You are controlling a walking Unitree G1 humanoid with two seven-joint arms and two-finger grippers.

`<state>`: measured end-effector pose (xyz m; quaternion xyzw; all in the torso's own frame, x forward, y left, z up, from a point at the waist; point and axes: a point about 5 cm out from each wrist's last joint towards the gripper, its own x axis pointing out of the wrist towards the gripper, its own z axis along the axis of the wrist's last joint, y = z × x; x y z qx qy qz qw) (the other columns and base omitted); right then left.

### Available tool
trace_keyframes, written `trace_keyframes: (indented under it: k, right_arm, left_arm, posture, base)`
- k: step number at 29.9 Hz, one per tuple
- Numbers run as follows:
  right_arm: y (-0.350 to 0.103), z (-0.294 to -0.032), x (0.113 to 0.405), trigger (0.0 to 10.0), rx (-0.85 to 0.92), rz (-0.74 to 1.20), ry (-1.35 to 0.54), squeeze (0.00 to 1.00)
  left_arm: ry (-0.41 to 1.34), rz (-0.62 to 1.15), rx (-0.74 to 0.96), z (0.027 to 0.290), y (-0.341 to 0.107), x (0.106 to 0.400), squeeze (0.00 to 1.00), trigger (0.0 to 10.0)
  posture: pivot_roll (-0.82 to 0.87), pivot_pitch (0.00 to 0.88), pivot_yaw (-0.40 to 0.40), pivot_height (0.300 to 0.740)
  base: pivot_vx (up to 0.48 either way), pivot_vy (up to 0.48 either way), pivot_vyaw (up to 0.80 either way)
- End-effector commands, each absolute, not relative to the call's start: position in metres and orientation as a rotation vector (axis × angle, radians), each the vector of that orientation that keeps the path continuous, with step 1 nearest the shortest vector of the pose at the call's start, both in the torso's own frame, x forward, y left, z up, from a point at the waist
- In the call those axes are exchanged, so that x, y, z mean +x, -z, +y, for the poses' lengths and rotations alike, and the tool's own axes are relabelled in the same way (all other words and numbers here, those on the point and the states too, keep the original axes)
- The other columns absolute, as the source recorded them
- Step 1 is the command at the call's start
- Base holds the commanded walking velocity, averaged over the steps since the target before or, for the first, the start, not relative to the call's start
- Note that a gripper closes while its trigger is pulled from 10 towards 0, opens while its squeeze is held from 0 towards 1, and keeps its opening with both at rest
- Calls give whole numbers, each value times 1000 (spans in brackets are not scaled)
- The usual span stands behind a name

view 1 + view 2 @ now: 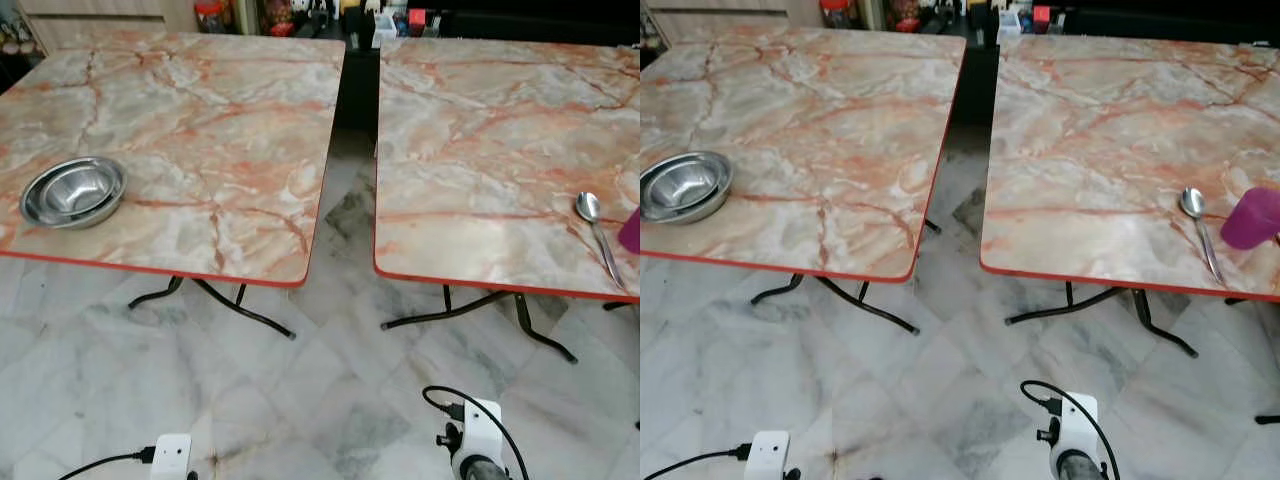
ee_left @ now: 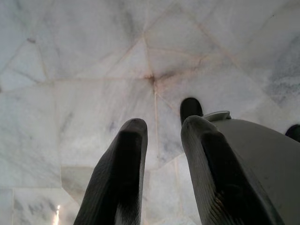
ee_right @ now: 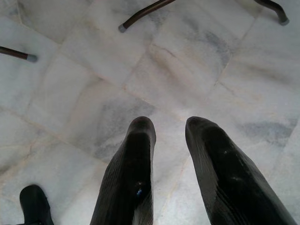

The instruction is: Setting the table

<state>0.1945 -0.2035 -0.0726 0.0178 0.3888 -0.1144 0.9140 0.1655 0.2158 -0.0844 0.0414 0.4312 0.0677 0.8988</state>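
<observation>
With both arms hanging over the floor, left pincer (image 2: 161, 140) and right pincer (image 3: 168, 136) released and empty, the robot must next reach the bowl (image 1: 73, 191) on the left surface (image 1: 230, 130) or the spoon (image 1: 598, 232) on the right.

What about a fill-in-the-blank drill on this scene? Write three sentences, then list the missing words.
1. The steel bowls sit on the ____ table.
2. The spoon lies beside a ____ cup on the right table.
3. Both tools, left and right, hang over the marble ____ with fingers apart.

Missing words: left; pink; floor
</observation>
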Motion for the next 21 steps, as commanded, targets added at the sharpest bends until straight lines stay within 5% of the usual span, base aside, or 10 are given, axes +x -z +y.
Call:
trace_keyframes:
  k: [1,14,21]
  right_arm:
    - [76,-204,188,10000,33,831,239,0]
    - [76,-202,190,10000,29,833,224,0]
    - [76,-201,191,10000,31,833,219,0]
  left_arm:
    - [-136,945,107,220,89,154,0,10000]
    - [-142,945,99,221,89,155,0,10000]
    - [-128,945,97,218,89,156,0,10000]
  posture:
    - [-42,164,-2,740]
    - [-39,167,-2,740]
    - [-40,170,-1,740]
  base:
    - [371,0,0]
    - [364,0,0]
    - [0,0,0]
